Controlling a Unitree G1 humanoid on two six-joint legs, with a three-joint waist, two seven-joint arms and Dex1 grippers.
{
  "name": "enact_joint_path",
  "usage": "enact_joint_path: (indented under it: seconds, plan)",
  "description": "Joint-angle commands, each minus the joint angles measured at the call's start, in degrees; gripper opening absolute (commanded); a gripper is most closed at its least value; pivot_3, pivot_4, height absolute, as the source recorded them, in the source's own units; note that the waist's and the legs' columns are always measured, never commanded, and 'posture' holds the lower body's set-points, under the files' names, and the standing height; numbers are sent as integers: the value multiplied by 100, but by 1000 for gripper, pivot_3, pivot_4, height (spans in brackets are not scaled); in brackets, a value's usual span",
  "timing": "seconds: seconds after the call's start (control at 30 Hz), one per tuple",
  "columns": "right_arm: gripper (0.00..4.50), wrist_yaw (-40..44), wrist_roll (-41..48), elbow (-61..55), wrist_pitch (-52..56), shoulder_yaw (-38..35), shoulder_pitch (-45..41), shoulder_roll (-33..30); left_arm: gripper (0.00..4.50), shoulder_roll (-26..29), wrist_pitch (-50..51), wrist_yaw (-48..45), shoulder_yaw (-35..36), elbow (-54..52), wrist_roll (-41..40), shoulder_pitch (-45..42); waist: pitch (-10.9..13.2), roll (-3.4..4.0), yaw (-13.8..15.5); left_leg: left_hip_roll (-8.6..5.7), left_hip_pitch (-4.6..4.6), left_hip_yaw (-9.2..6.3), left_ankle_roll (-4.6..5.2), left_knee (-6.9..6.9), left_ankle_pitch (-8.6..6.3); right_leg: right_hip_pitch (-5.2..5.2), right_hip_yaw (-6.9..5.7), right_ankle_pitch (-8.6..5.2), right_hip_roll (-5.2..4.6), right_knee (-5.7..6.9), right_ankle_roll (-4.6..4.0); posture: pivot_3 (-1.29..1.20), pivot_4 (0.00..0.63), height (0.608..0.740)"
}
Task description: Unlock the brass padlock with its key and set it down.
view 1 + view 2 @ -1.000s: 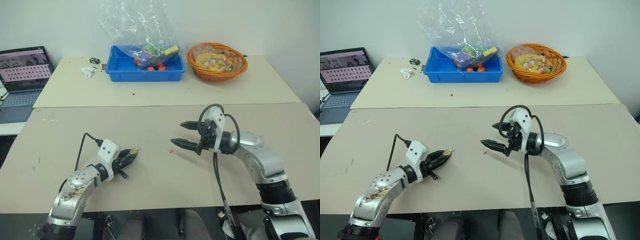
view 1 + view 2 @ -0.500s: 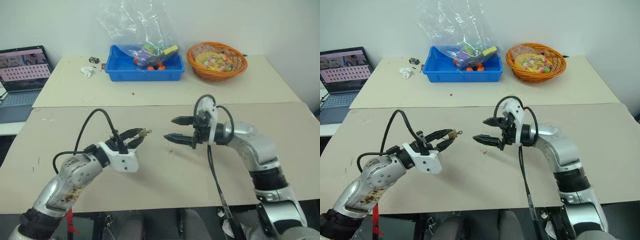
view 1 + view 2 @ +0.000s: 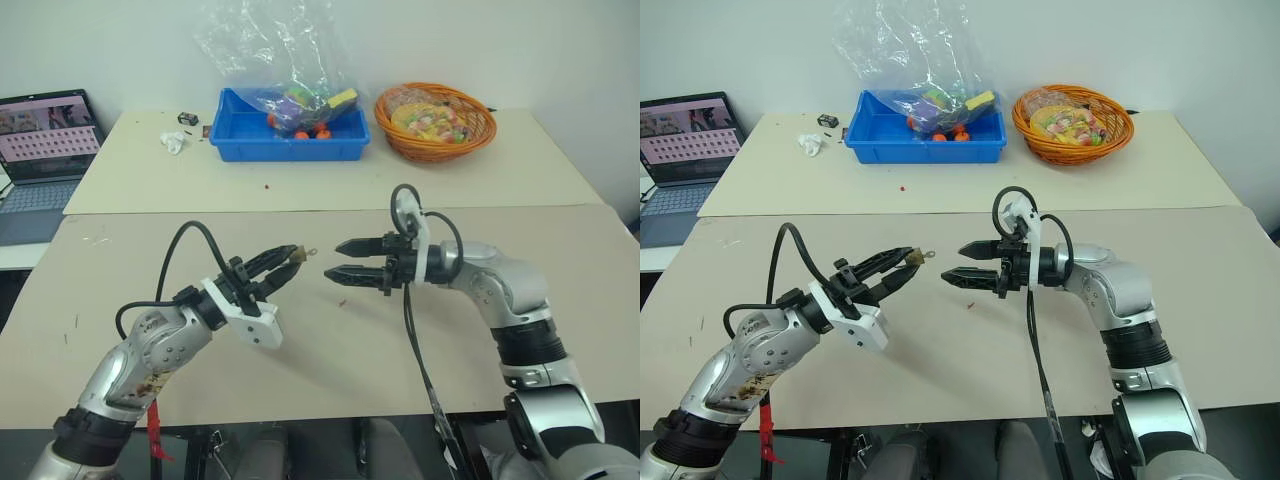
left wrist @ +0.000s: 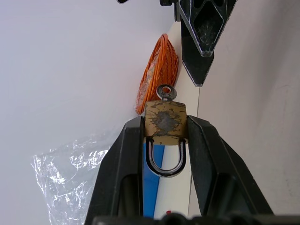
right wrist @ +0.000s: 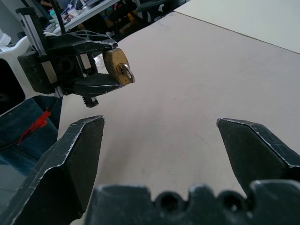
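Near the middle of the left eye frame, above the desk (image 3: 330,380), the left gripper (image 3: 285,265) was clenched on the brass padlock (image 4: 165,123), its shackle lying back between the fingers (image 4: 123,154). The key (image 4: 166,92) stuck out of the lock body, pointing toward the right gripper (image 3: 340,258). That gripper hung just right of it, apart, jaws spread wide and holding nothing.

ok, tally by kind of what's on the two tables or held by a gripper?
Brass padlock, key in it: 1 each
Blue bin: 1
Orange basket: 1
Plastic bag: 1
Crumpled white paper: 1
Small dark box: 1
Total: at least 7
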Motion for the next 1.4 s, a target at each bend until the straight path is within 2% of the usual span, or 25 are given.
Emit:
enact_joint_path:
  seconds: [0.03,0.33,0.5,0.53,0.6,0.73,0.8,1.2,1.33,1.4]
  plan:
    - [4500,74,174,-100,129,-123,-239,-47,833,14,-111,-126,35,-45,-160,-108,0,0,0,0,0,0,0,0,0,0,0,0,0,0,0,0,150,728]
    - [4500,46,228,-277,283,-91,-341,-18,833,-54,-158,-263,53,-53,-176,-150,0,0,2,0,-1,0,0,2,0,0,0,0,0,0,0,0,150,728]
    - [3192,-19,268,-346,348,-43,-365,94,830,-85,-215,-284,53,-2,-141,-194,0,0,0,0,-1,0,0,1,0,-1,0,0,0,0,0,0,150,728]
    - [2690,-26,272,-345,353,-44,-375,110,830,-91,-226,-288,54,8,-135,-204,0,0,1,0,-1,0,0,2,0,-1,0,0,0,0,0,0,150,728]
    - [2117,-38,269,-337,361,-40,-391,134,830,-99,-236,-301,58,18,-138,-212,0,0,1,0,-1,0,0,3,0,-1,0,0,0,1,0,0,150,728]
    - [588,-30,260,-314,364,-23,-424,168,830,-110,-222,-338,64,11,-156,-210,0,0,3,0,-1,0,0,2,0,-1,-1,0,0,1,0,0,150,728]
    - [80,-29,261,-321,369,-11,-431,181,830,-113,-213,-352,66,8,-165,-208,0,0,3,0,-1,0,0,2,0,-1,-1,0,0,1,0,0,150,728]
    - [80,-101,286,-396,415,87,-412,317,830,-132,-179,-381,102,-68,-160,-186,0,1,1,0,-1,0,0,3,0,-1,-1,0,1,2,0,0,150,728]
    - [80,-363,436,-357,852,75,-462,513,830,-145,-188,-389,118,-75,-144,-175,0,1,0,0,0,0,0,3,0,-1,-1,0,0,2,0,0,150,728]
    - [80,-535,593,-222,1475,67,-546,610,830,-154,-193,-396,128,-73,-152,-175,-1,1,-3,0,-1,0,0,3,0,-1,-1,0,1,3,0,0,150,728]
